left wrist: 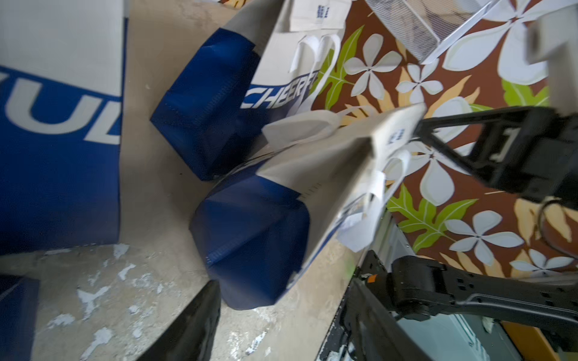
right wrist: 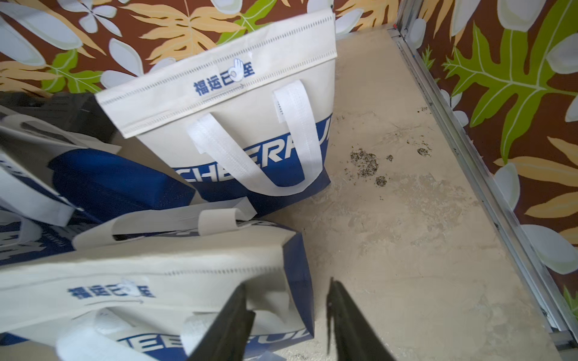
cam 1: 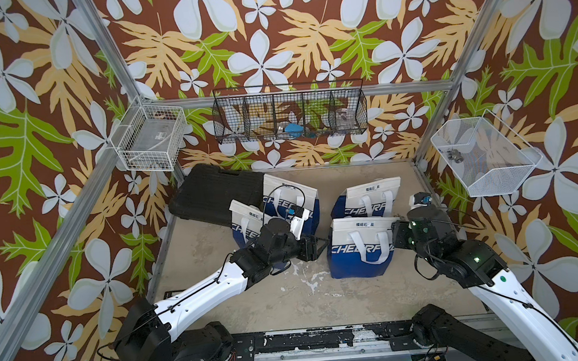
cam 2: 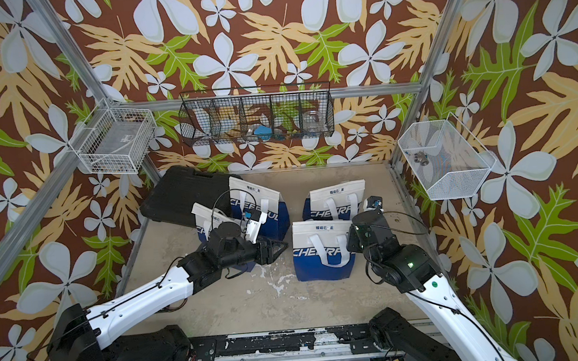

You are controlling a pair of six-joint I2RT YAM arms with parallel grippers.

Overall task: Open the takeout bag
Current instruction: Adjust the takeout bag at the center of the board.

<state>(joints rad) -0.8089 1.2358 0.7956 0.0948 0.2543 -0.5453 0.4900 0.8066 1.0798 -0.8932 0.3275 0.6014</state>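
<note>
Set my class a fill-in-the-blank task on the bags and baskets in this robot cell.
1. ___ blue-and-white fabric takeout bags stand on the beige tabletop.
2. The bag between the left end effector and the right end effector has handles coloured ___.
3. The long wire basket on the back wall is ___; both side wire baskets are white.
Missing words: four; white; black.
</note>
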